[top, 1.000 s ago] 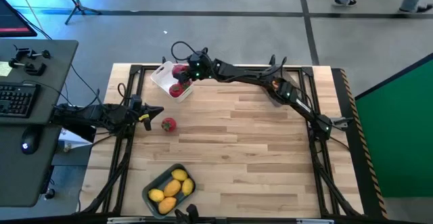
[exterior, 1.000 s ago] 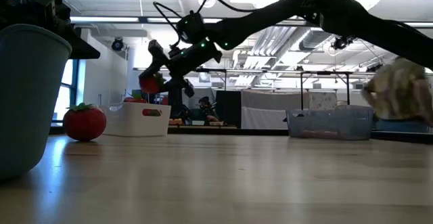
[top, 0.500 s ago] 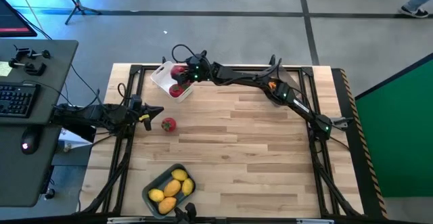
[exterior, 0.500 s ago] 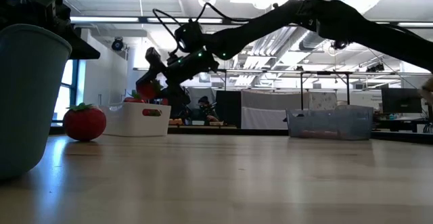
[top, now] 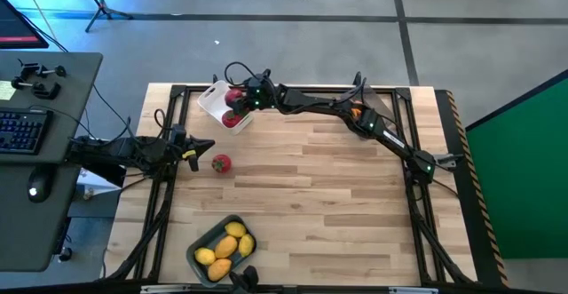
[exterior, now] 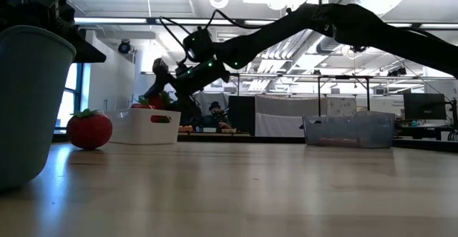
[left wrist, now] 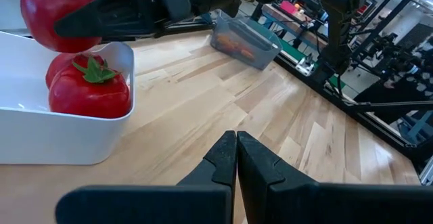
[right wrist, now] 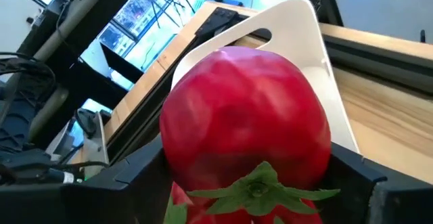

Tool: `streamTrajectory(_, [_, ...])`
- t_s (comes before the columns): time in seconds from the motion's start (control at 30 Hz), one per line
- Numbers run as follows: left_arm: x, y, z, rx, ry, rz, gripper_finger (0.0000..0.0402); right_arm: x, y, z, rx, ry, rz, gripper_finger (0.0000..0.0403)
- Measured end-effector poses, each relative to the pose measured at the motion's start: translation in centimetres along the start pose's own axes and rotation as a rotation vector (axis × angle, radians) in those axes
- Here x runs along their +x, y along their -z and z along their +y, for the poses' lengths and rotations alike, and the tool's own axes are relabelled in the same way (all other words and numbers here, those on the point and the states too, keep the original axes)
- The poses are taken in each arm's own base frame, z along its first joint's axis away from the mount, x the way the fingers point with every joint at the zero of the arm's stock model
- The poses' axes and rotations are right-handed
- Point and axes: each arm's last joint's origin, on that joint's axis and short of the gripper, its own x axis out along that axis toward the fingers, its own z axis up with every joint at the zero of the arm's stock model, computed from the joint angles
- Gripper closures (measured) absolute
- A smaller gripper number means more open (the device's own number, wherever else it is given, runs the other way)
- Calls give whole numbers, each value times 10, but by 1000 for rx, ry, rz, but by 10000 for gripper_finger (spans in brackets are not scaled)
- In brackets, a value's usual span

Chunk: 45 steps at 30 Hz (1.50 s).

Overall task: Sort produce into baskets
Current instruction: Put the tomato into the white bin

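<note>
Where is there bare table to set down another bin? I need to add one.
The widest free patch is the wood between the loose red fruit and the table's right edge. It is crowded at the far left corner, where the right gripper hangs over the white bin, and around the grey-blue bin at the near edge.

**Plastic, wood and dark metal**

The red fruit (right wrist: 247, 143) between the right gripper's (right wrist: 250, 183) matt black fingers is smooth glossy plastic with a soft green leafy top. Just below it the white basket (left wrist: 61, 132) looks like smooth, faintly shiny plastic. The table (top: 337, 187) under the tool is pale wood in planks, satin finished. Farther off, a smoky see-through plastic bin (left wrist: 243, 41) and a matt grey-blue basket (top: 197, 251).
</note>
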Motion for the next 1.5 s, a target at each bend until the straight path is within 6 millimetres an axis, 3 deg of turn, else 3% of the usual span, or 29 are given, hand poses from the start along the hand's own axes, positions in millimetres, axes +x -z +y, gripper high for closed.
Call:
streamTrajectory(0.77, [0, 0, 0, -1, 4, 1, 401, 0, -1, 8, 42, -44, -37, 114])
streamTrajectory(1.0, [0, -1, -1, -7, 10, -5, 383, 0, 1, 11, 58, -58, -18, 113])
streamTrajectory(1.3, [0, -2, -2, -13, 28, -5, 360, 0, 1, 10, 60, -31, -27, 60])
streamTrajectory(1.5, [0, -1, -2, -13, 33, -1, 357, 0, 1, 10, 29, -33, -29, 51])
